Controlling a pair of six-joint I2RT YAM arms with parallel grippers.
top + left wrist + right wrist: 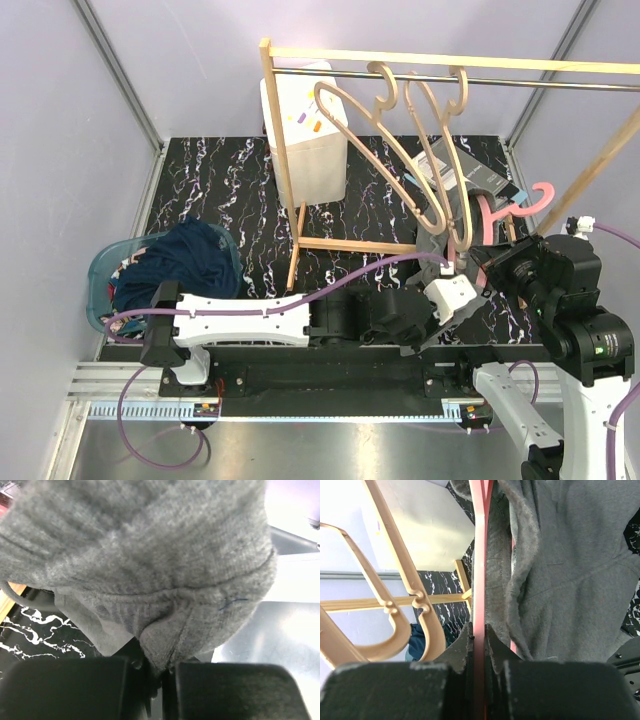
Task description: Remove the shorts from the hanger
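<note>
The dark grey shorts [432, 243] hang on a pink hanger [520, 205] at the right of the rack. My left gripper [441, 268] is shut on a folded hem of the grey shorts [150, 555], with cloth pinched between the fingers [160, 672]. My right gripper [487, 262] is shut on the pink hanger's bar [480, 555], jaws tight on both sides [479, 635]; the grey shorts [570, 570] drape just right of it. The navy blue shorts [185, 260] lie in a basket at the left, with a bit of multicolour print [120, 270] beneath.
A wooden rack [285, 170] stands on the black marbled table, its rail holding bare wooden hangers [400, 150], which also show in the right wrist view [420, 600]. A white container [305, 130] stands behind the rack. The teal basket [97, 285] sits at the table's left edge.
</note>
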